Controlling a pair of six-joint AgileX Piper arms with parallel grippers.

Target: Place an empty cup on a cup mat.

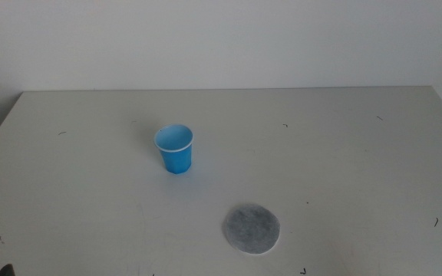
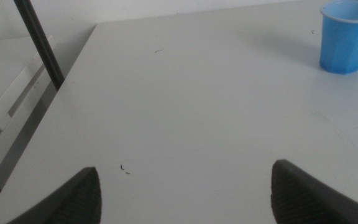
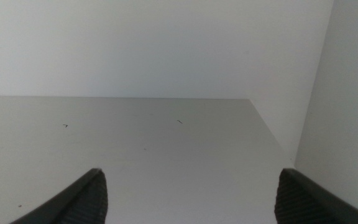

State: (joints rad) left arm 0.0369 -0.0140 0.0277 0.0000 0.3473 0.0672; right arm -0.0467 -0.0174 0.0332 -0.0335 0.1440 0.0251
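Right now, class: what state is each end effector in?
Left end effector: open, holding nothing.
Right end effector: open, holding nothing.

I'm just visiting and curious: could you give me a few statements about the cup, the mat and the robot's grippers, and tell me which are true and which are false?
1. The cup stands upright on the table. True.
2. The cup already sits on the cup mat. False: they lie apart, the mat nearer the camera in the middle view.
3. The left gripper is holding the cup. False: its jaws are open, with the cup some way ahead.
4. The right gripper is open, holding nothing. True.
5. The cup looks empty. True.
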